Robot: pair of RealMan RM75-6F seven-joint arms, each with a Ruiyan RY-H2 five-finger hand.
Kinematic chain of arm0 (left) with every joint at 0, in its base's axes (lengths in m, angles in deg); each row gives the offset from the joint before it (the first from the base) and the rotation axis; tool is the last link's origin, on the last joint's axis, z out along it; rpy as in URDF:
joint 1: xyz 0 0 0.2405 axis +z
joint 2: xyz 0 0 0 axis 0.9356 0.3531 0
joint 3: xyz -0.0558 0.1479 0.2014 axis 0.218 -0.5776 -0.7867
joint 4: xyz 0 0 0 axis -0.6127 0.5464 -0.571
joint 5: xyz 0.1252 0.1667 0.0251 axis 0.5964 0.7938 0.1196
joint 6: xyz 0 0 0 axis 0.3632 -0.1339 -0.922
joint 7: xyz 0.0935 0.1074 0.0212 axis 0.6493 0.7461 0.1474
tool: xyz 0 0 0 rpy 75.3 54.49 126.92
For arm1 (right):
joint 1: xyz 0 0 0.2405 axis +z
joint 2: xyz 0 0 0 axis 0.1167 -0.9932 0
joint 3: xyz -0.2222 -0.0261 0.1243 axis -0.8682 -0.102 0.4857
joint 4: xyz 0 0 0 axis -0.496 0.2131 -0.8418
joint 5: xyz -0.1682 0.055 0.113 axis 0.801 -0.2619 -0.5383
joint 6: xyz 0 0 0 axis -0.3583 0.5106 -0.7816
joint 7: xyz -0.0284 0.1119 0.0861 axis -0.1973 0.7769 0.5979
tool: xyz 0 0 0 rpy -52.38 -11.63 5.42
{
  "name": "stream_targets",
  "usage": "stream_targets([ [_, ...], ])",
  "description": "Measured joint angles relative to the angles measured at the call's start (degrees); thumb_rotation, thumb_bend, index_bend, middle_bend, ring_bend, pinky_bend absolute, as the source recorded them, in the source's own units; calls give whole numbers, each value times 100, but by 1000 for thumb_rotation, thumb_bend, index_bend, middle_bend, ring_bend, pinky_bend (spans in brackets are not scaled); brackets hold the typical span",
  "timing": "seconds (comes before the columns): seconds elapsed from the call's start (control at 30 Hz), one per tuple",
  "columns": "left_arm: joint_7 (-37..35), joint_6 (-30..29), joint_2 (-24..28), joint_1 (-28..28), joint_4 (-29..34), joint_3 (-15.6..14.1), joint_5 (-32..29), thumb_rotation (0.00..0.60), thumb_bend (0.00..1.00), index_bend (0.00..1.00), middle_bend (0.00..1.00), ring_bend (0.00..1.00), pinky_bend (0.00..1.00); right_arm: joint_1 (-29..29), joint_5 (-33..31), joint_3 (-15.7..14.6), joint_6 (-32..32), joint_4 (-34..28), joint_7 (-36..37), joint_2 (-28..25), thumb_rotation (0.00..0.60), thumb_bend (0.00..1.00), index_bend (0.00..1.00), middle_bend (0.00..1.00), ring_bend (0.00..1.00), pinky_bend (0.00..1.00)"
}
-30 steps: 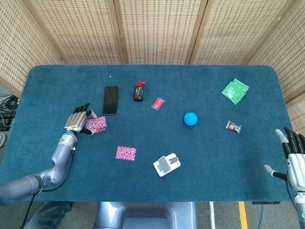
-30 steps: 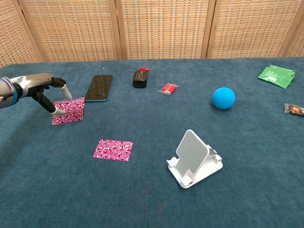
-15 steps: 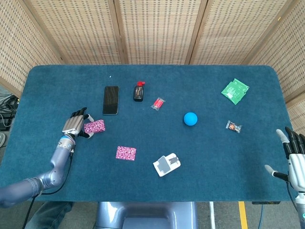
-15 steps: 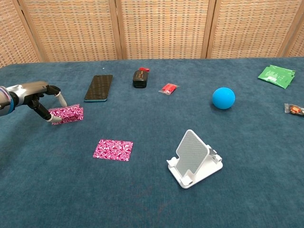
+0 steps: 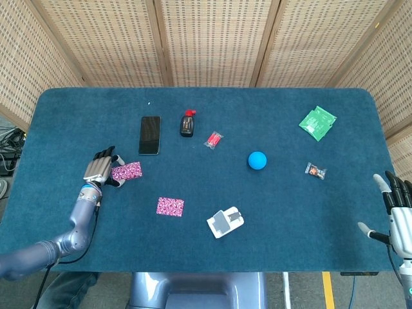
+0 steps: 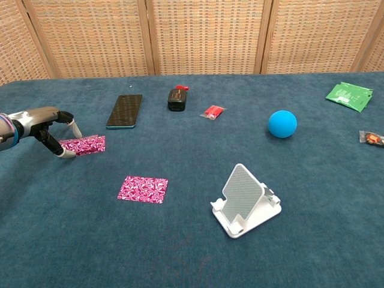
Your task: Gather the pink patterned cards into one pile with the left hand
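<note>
Two pink patterned cards are on the blue table [image 5: 77, 109]. My left hand [image 5: 100, 170] [image 6: 45, 120] pinches the left edge of one pink card [image 5: 127, 171] [image 6: 85, 144] between thumb and a finger, holding it bent with its right end on the cloth. The other pink card [image 5: 170, 206] [image 6: 143, 189] lies flat, apart from the first, nearer the front and to the right. At the front right edge my right hand [image 5: 398, 215] is open with its fingers spread, holding nothing; the chest view does not show it.
A black phone [image 5: 150, 135] [image 6: 125, 111] lies just behind the held card. Further right are a black bottle with a red cap [image 5: 187, 123], a red wrapper [image 5: 213, 140], a blue ball [image 5: 257, 160], a white phone stand [image 5: 225, 222], a green packet [image 5: 317, 122] and a candy [image 5: 315, 170].
My left hand has drawn back to the left with the card pinched in it, and the card has tipped to a flatter angle. The second card and right hand have not moved.
</note>
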Motion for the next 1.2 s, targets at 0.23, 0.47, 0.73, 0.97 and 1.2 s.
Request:
stream_targets([
  [0.23,-55,88,-21,19,-66,35,58,600,288,550,0,0,0,-2,18,-1,17,4,6,6,600,0,0,0,0,0],
  [0.47,-148,116,-36,56,-99,74,167,600,281,430,0,0,0,-8,20,3,31,10,19,6,600,0,0,0,0,0],
  [0.73,-133,127,-17,51,-79,96,248,600,281,371,0,0,0,-10,-2,11,26,5,39,-7,600,0,0,0,0,0],
  [0.97,-85,103,53,69,12,90,286,600,279,322,0,0,0,-16,4,11,37,-4,44,-10,600,0,0,0,0,0],
  [1.2,-68,98,96,81,59,103,267,600,278,316,0,0,0,-18,4,12,39,-13,48,-17,600,0,0,0,0,0],
])
